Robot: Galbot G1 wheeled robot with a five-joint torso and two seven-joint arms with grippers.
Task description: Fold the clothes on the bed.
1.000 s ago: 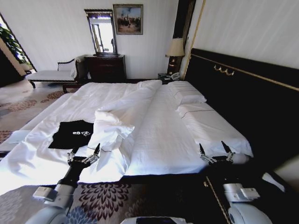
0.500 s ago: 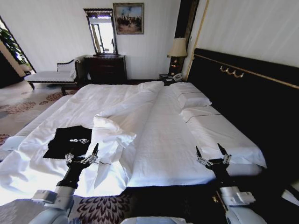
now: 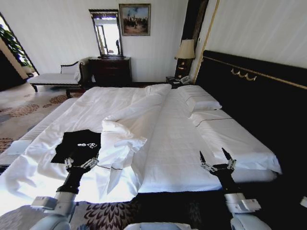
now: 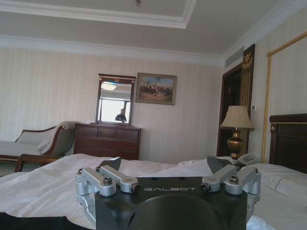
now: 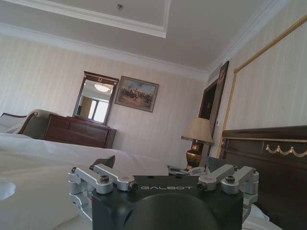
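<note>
White bedding covers the bed (image 3: 182, 143) ahead of me, its dark headboard (image 3: 259, 103) running along the right and a dresser (image 3: 109, 71) with a mirror against the far wall. I see the black T-shirt (image 3: 76, 145) lying flat on the near left part of the sheets, just beside a bunched white duvet (image 3: 125, 134). My left gripper (image 3: 81, 163) hovers at the shirt's near edge, fingers spread. My right gripper (image 3: 217, 160) sits at the near right edge, also spread, well apart from the shirt.

Daylit room, glare on white bed (image 3: 158, 139), edges distorted.
</note>
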